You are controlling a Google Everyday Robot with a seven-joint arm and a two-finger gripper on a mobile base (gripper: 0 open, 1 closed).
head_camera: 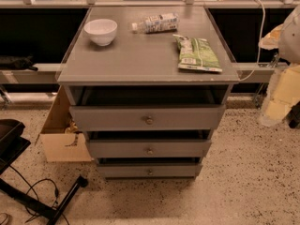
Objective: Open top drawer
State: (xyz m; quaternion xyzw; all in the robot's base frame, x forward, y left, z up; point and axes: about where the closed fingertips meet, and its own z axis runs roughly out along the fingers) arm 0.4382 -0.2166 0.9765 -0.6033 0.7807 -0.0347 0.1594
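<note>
Gripper: the pale blurred shape at the right edge of the camera view, wide open and holding nothing.

Items, left to right:
- Black stand (11, 142) with loose cables (40, 191) on the speckled floor, lower left.
- Cardboard box (58, 142), open, just beside the desk's left side.
- Desk (140, 60), grey, holding three drawers under its top.
- White bowl (101, 31), upright, at the back left of the top.
- Plastic bottle (156, 22), lying on its side at the back centre.
- Green snack bag (198, 54), flat, near the right edge.

Top drawer (112, 117): directly under the desk top, it is the widest of the three and has the tallest front. It is grey, with one small round brass knob (149, 121) at its centre. A dark gap shows above the front, which seems to stand forward of the frame, so you may judge it already partly out. Its inside is too dark to read. The two narrower drawers sit below it.

Hazards for you:
- The knob is small and round, so a shallow or off-centre grasp could slip off.
- The similar knobs below invite a wrong pick.
- A pull that is not straight could bind the drawer.
- A jerk could shake the desk and set the bottle rolling.
</note>
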